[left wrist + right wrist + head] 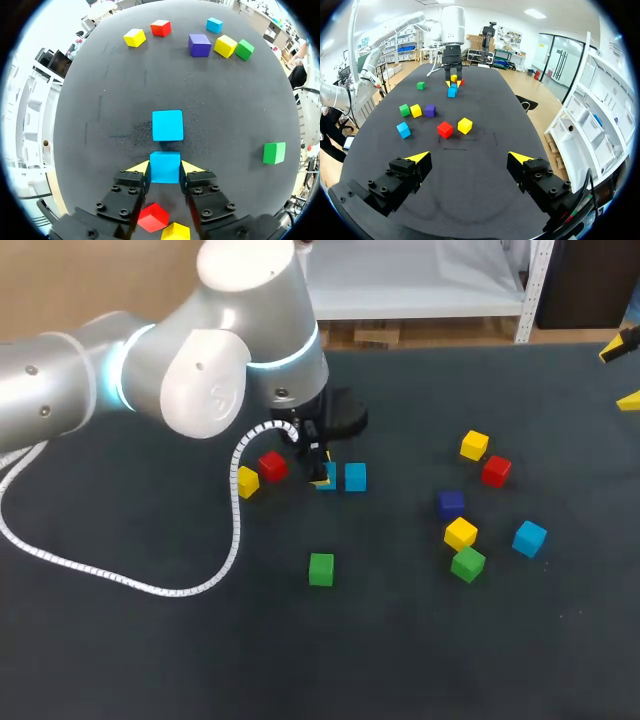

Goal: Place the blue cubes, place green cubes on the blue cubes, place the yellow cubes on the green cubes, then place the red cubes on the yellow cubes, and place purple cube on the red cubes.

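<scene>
1. Blue cube (165, 167): it is between the fingers of the left gripper (165, 169). Both yellow tips press its opposite sides, so the gripper is clamped on it.
2. Under the left wrist, behind the fingers, a red cube (153, 217) and a yellow cube (175, 231) lie close together on the black table (100, 150).
3. Second blue cube (167, 125): it lies just ahead of the held cube. A narrow gap separates the two, and their faces are roughly aligned.
4. Lone green cube (274, 153): it stands well off to one side of the blue pair.
5. Far group, well apart from the left gripper:
   - second yellow cube (134, 37) beside second red cube (160, 28);
   - purple cube (199, 45), third yellow cube (225, 46) and second green cube (244, 50) in a row;
   - third blue cube (214, 25) beyond that row.
6. Right gripper (470, 157): it hangs over the table end opposite the left arm. Its fingers are spread wide with nothing between them. The second red cube and second yellow cube are the nearest objects ahead of it.
</scene>
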You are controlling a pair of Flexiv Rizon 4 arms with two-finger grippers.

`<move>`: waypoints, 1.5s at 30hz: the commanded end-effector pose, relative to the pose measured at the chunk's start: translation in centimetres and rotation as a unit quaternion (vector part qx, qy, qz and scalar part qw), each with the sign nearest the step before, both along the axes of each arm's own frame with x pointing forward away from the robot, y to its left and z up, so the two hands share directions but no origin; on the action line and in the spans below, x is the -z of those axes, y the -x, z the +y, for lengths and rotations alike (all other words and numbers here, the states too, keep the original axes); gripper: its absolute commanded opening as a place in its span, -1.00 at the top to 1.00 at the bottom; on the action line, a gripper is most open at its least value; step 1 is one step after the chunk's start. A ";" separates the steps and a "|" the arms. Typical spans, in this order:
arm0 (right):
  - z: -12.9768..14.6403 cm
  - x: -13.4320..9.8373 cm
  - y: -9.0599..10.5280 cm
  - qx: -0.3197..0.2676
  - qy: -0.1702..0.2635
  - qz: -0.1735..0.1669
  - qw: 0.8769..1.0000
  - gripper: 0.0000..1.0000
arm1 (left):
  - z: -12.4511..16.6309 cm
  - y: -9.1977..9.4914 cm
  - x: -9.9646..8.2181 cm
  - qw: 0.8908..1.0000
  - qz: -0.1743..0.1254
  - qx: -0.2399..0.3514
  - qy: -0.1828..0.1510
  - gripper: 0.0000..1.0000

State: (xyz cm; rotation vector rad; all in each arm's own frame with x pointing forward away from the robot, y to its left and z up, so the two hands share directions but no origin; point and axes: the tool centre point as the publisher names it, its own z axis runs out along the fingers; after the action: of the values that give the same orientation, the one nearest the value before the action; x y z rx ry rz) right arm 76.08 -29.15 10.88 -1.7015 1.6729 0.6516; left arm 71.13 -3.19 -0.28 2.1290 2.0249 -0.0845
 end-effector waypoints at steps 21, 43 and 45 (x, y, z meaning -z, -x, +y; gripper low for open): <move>0.0 0.0 0.1 0.001 0.000 -0.001 1.000 -1.00 | -0.1 0.3 0.3 1.000 0.007 -0.001 0.003 1.00; 0.0 0.0 0.1 0.001 0.000 -0.001 1.000 -1.00 | 0.2 0.5 -0.8 1.000 0.016 -0.021 0.016 -1.00; 0.0 0.0 0.1 0.001 0.000 -0.001 1.000 -1.00 | 0.6 0.7 -1.5 0.999 0.017 -0.029 0.027 -1.00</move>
State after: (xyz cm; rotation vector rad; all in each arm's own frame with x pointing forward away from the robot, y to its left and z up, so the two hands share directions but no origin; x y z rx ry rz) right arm 76.08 -29.15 10.88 -1.7015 1.6729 0.6516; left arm 71.06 -3.68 0.49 2.0648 2.0888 -0.1552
